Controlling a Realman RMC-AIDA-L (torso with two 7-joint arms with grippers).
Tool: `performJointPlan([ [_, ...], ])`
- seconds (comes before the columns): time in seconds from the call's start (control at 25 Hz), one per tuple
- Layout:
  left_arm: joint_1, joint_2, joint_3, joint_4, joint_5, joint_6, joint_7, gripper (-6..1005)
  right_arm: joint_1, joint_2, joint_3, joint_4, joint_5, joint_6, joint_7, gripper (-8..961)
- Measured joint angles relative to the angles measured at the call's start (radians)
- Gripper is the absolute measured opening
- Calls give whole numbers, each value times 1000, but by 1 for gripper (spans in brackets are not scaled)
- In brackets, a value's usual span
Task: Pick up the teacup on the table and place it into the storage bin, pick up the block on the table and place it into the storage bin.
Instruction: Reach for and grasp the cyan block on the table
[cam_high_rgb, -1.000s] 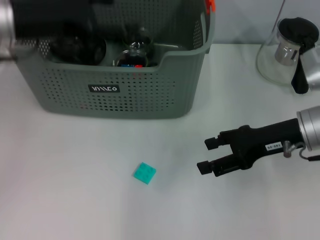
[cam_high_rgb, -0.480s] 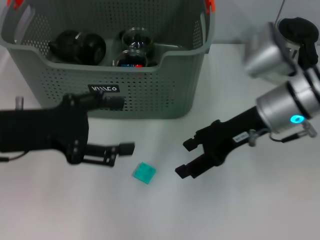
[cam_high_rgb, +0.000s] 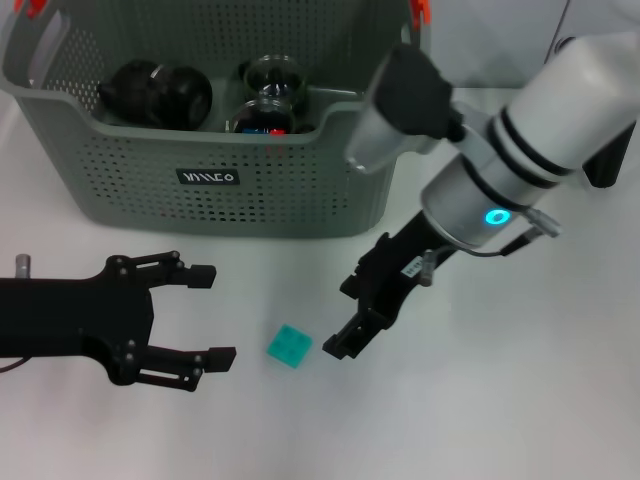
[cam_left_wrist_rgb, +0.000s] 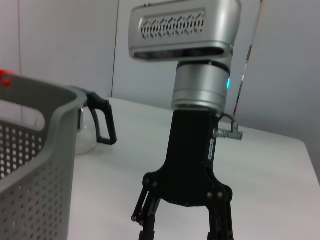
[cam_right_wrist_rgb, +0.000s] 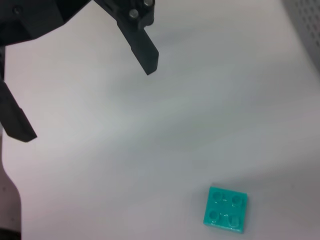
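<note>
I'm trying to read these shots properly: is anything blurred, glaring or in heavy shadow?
Head view: even light, the block sharp, only soft shadows under the right tool and the left tool. Right wrist view: block crisp, faint shadows on the table. Left wrist view: the storage bin nearby looks soft.

The left gripper (cam_high_rgb: 208, 315) sits at the lower left of the head view on a black arm reaching in from the left edge, its two fingers spread wide and pointing right. The right gripper (cam_high_rgb: 350, 316) hangs at lower centre, tilted down and left from a silver wrist with a lit blue ring, jaws parted.
</note>
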Motion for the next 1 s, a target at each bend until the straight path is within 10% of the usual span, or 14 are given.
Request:
performJointPlan([
  [1.0, -16, 0, -29, -34, 6, -18, 5, 941, 46, 16, -539, 13, 249, 386, 307, 916],
])
